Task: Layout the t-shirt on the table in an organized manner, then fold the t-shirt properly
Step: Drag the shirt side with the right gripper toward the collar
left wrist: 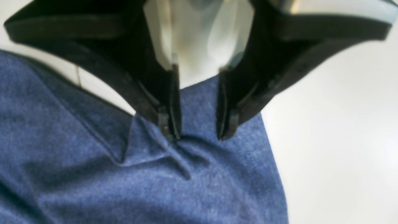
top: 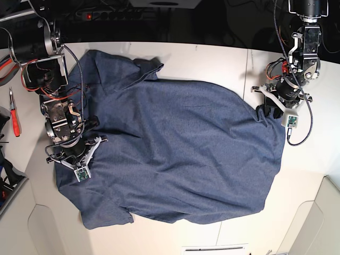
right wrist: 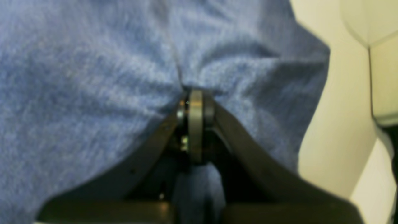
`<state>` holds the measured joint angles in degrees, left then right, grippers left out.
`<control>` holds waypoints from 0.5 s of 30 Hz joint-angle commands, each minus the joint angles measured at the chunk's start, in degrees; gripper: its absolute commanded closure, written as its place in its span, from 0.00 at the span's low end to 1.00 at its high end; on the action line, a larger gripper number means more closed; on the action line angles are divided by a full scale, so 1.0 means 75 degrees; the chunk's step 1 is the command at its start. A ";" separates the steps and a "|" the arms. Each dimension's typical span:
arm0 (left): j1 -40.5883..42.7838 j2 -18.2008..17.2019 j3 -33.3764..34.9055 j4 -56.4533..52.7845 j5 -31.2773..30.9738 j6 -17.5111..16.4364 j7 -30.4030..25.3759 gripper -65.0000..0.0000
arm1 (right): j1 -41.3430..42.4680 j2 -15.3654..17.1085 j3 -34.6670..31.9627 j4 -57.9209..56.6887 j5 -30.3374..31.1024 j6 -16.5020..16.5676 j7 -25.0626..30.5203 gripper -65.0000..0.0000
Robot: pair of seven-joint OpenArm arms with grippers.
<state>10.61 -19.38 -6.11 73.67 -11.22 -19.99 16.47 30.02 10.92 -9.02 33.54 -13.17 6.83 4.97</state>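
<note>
Left wrist view: left gripper (left wrist: 197,135) presses down on the t-shirt (left wrist: 124,174) near its edge, fingers a bit apart w/ a small fold of cloth between the tips.

Right wrist view: right gripper (right wrist: 196,102) is pressed together, pinching bunched cloth.

Base view: t-shirt lies spread over the table (top: 212,61), one gripper at each side edge.

Base view overhead, wrist views close, all sharing the t-shirt (top: 180,149)
</note>
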 commanded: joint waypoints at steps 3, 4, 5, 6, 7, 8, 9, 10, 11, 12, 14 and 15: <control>0.0006 -0.0058 -0.0017 0.0041 0.0093 -0.0026 0.0242 0.64 | 0.0848 0.0012 0.0029 -0.0082 0.0017 -0.0090 0.0644 1.00; 0.0006 -0.0058 -0.0017 0.0041 0.0093 -0.0026 0.0242 0.64 | 0.1032 0.0012 0.0029 -0.0082 0.0017 -0.0093 0.0664 1.00; 0.0006 -0.0058 -0.0017 0.0041 0.0096 -0.0026 0.0242 0.64 | 0.1236 0.0015 0.0029 -0.0082 0.0015 -0.0102 0.0670 1.00; 0.0006 -0.0058 -0.0017 0.0041 0.0093 -0.0026 0.0242 0.64 | 0.1451 0.0020 0.0029 -0.0082 0.0017 -0.0149 0.0685 1.00; 0.0006 -0.0058 -0.0017 0.0041 0.0096 -0.0026 0.0245 0.64 | 0.1667 0.0026 0.0029 -0.0082 0.0017 -0.0224 0.0685 1.00; 0.0006 -0.0061 -0.0017 0.0041 0.0096 -0.0026 0.0254 0.64 | 0.1897 0.0023 0.0029 -0.0082 0.0015 -0.0370 0.0682 1.00; 0.0006 -0.0061 -0.0017 0.0041 0.0096 -0.0026 0.0271 0.64 | 0.2119 0.0023 0.0029 -0.0082 0.0015 -0.0507 0.0682 1.00; 0.0006 -0.0061 -0.0017 0.0041 0.0096 -0.0026 0.0274 0.64 | 0.2331 0.0023 0.0029 -0.0082 0.0017 -0.0560 0.0682 1.00; 0.0006 -0.0061 -0.0017 0.0041 0.0096 -0.0023 0.0274 0.64 | 0.2553 0.0023 0.0029 -0.0082 0.0035 -0.0545 0.0682 1.00; 0.0003 -0.0061 -0.0017 0.0041 0.0096 -0.0023 0.0274 0.64 | 0.2736 0.0020 0.0029 -0.0082 0.0134 -0.0536 0.0673 1.00; 0.0006 -0.0061 -0.0017 0.0041 0.0096 -0.0023 0.0271 0.64 | 0.2984 0.0044 0.0029 -0.0076 0.0510 -0.0484 0.0557 1.00; 0.0006 -0.0061 -0.0017 0.0041 0.0099 -0.0023 0.0274 0.64 | 0.3051 0.0050 0.0029 -0.0070 0.0708 -0.0478 0.0425 1.00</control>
<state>10.61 -19.38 -6.13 73.67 -11.22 -19.97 16.53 51.22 10.81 -8.99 32.14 -7.68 3.44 7.25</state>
